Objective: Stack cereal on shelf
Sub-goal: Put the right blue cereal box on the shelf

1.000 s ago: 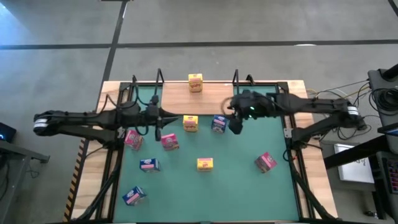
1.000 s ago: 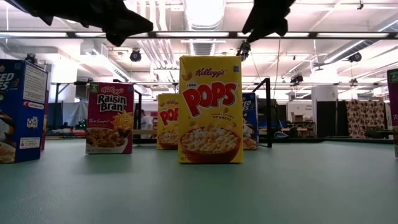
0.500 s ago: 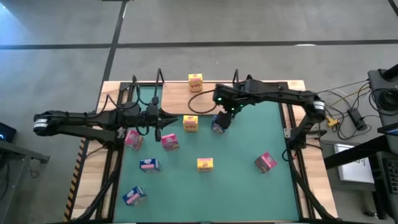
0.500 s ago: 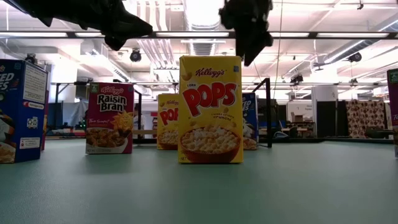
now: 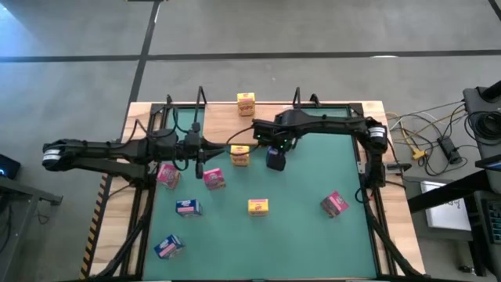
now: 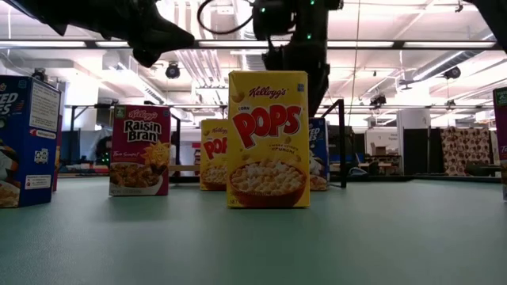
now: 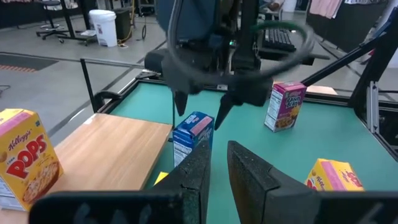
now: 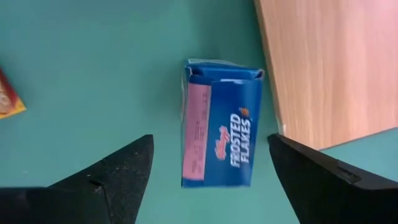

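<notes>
Since the earlier frame my right arm has swung inward from the table's right side, and my right gripper (image 5: 275,159) now hangs directly over the blue Frosted Flakes box (image 8: 221,122), its fingers (image 8: 118,171) spread wide — one on each side of the box, neither touching it.

That box stands upright on the green mat (image 5: 313,176), just beside the edge of the light-wood shelf (image 8: 323,62). From above it is hidden under my gripper.

On the shelf stands one yellow Pops box (image 5: 246,103), between the black wire brackets (image 5: 201,97). A second yellow box (image 5: 239,155) sits on the mat just beside my right gripper, and a third yellow box (image 5: 257,206) lies nearer the front.

Three pink boxes are scattered on the mat: two pink boxes (image 5: 213,179) close together at the left, one pink box (image 5: 334,204) well apart at the right. Two further blue boxes (image 5: 187,207) lie at the front left.

My left gripper (image 5: 198,166) hovers above the mat near the paired pink boxes, fingers pressed together and apparently holding nothing — the wrist view is partly blocked.
</notes>
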Robot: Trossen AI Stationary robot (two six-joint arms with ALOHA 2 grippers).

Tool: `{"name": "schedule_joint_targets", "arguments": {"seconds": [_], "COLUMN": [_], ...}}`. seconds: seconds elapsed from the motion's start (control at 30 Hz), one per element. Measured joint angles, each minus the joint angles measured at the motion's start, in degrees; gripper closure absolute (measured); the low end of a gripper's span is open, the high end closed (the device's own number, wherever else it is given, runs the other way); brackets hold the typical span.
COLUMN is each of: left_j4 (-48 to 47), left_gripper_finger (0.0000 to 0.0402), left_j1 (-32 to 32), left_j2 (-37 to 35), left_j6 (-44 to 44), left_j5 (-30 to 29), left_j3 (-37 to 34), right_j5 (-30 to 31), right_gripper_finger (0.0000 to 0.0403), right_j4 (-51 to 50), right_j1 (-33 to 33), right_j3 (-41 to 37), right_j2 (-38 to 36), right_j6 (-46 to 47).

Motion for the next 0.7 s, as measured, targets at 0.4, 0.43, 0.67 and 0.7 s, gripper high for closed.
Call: {"name": "schedule_joint_targets", "arguments": {"seconds": [0.4,0.43,0.67,0.7], "left_j4": [0.22,0.2,0.17,0.17], "left_gripper_finger": [0.0365,0.0365,0.0365,0.0365], "left_j1": [0.0,0.0,0.0,0.0], "left_j2": [1.07,1.07,1.07,1.07], "left_j6": [-0.5,-0.63,-0.66,-0.66], "left_j5": [0.02,0.02,0.02,0.02], "left_j3": [0.0,0.0,0.0,0.0], "right_j5": [0.99,0.99,1.1,1.12], "right_gripper_finger": [0.0169,0.0181,0.0252,0.0259], "right_j4": [3.14,3.4,4.26,4.95], "right_j1": [0.15,0.15,0.15,0.15], "right_j3": [-0.53,-0.55,-1.34,-1.75], "right_j2": [1.98,1.98,1.97,1.89], "right_j6": [-0.18,-0.16,0.35,0.35]}}
